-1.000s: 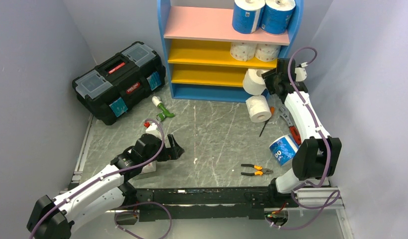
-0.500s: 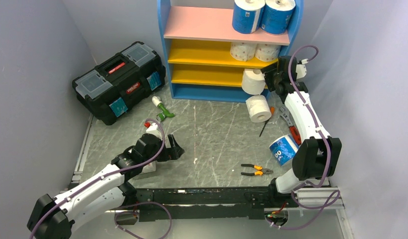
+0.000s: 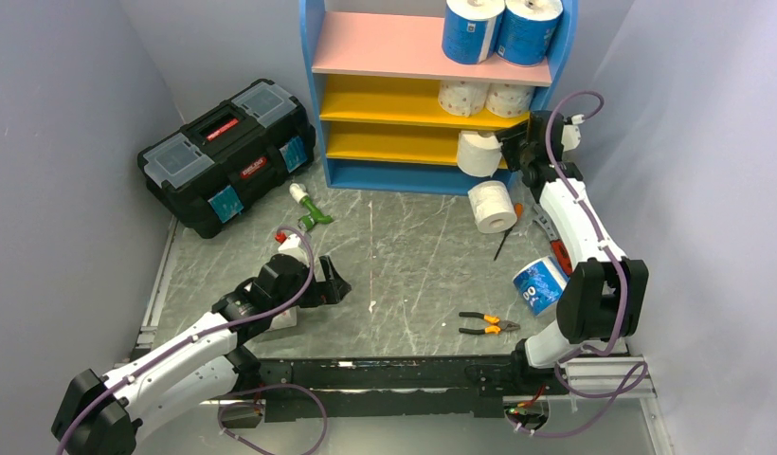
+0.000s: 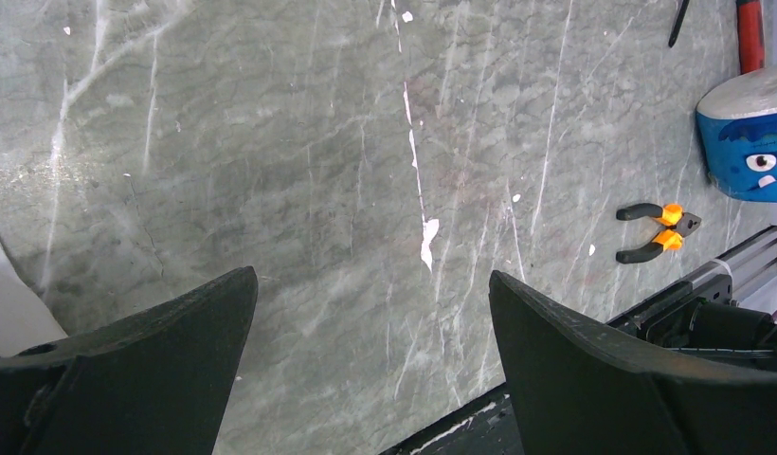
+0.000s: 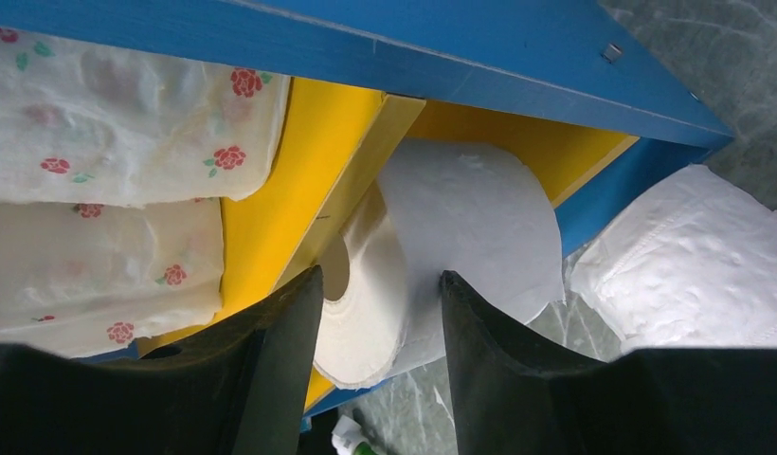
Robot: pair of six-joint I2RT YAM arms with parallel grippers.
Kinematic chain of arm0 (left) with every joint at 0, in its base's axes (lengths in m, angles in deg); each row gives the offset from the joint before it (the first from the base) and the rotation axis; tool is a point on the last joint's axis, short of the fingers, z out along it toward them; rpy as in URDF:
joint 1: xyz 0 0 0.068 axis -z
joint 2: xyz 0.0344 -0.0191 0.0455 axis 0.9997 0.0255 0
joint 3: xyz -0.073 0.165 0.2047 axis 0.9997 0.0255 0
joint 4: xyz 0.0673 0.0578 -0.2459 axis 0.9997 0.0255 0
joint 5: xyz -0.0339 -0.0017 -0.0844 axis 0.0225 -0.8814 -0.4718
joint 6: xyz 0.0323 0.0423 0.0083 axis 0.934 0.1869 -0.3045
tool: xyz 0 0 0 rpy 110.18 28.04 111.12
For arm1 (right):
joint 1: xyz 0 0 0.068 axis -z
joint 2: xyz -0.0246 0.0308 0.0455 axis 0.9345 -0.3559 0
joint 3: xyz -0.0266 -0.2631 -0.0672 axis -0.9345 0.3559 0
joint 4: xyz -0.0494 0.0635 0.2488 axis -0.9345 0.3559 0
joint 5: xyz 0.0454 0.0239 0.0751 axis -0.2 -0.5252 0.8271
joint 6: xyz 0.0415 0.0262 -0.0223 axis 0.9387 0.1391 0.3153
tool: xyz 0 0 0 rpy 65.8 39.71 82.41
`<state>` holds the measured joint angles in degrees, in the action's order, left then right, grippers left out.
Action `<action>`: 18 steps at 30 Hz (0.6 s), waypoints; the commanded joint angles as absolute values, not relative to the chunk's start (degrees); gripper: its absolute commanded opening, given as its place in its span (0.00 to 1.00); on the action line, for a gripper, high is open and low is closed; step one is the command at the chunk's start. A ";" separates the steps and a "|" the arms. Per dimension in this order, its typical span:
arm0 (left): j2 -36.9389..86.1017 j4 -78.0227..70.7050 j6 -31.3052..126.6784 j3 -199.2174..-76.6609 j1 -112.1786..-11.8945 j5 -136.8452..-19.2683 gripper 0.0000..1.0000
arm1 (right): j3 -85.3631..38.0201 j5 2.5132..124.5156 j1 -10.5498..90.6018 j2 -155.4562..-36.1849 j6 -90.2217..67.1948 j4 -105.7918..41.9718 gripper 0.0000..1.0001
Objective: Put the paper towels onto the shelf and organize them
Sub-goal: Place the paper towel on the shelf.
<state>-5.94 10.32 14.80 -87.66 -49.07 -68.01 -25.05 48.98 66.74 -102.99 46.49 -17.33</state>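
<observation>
Black toolbox point(image 3: 228, 156) at left, green bottle point(image 3: 309, 213) near it, orange-handled pliers point(image 3: 487, 325) on grey marbled table point(image 3: 413, 256)

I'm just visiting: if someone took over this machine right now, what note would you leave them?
Left gripper: open, empty, over the table.
Right gripper: shut on a plain white roll at the shelf's lower yellow board.
Done: two blue-wrapped rolls on the pink top board, two dotted rolls on the upper yellow board.
Left: seat it, then shelve the loose white roll and loose blue roll.
</observation>
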 commanded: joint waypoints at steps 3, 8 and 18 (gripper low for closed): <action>-6.09 10.39 14.34 -88.80 -49.02 -67.69 0.99 | -23.85 49.96 66.96 -101.99 46.82 -23.50 0.50; -6.36 10.39 14.35 -88.73 -49.09 -67.73 0.99 | -22.85 49.75 66.96 -100.12 44.92 -24.23 0.50; -7.93 11.73 14.79 -88.73 -49.05 -66.59 0.99 | -20.53 47.17 66.93 -91.80 36.20 -19.50 0.53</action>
<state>-6.40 10.54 14.60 -87.66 -49.07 -67.97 -21.71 48.67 66.87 -97.24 41.40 -19.29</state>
